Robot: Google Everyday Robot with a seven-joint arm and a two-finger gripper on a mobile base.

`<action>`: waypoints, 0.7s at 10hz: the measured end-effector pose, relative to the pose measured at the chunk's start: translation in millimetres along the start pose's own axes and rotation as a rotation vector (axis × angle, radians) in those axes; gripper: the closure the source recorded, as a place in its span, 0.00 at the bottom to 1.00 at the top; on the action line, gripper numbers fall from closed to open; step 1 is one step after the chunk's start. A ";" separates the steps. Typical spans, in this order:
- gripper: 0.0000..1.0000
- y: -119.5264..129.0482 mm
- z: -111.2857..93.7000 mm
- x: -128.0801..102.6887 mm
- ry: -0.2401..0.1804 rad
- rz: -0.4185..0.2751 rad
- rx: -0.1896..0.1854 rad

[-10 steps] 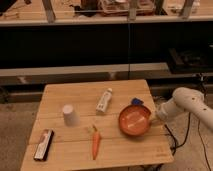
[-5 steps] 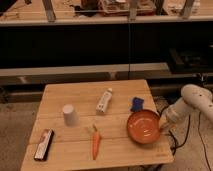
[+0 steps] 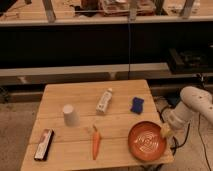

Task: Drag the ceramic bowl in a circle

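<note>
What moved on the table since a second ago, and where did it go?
The ceramic bowl slid toward the table's near right corner, uncovering the blue sponge. The hand came along at the bowl's right rim. The white cup, bottle, carrot and black case stayed put.

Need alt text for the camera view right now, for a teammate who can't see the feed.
The gripper sits at the right rim of the ceramic bowl, near the front right corner of a wooden table. Also on it: an upturned white cup, a carrot, a white bottle and a blue sponge.
</note>
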 end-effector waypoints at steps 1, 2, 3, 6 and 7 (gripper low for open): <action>0.99 -10.5 12.0 -8.5 -0.023 -0.025 0.005; 0.99 -21.7 22.4 -13.6 -0.040 -0.048 0.010; 0.99 -33.9 33.9 -15.9 -0.062 -0.075 0.014; 0.99 -90.7 67.9 -19.4 -0.118 -0.146 0.028; 0.99 -111.4 78.7 -17.5 -0.137 -0.157 0.026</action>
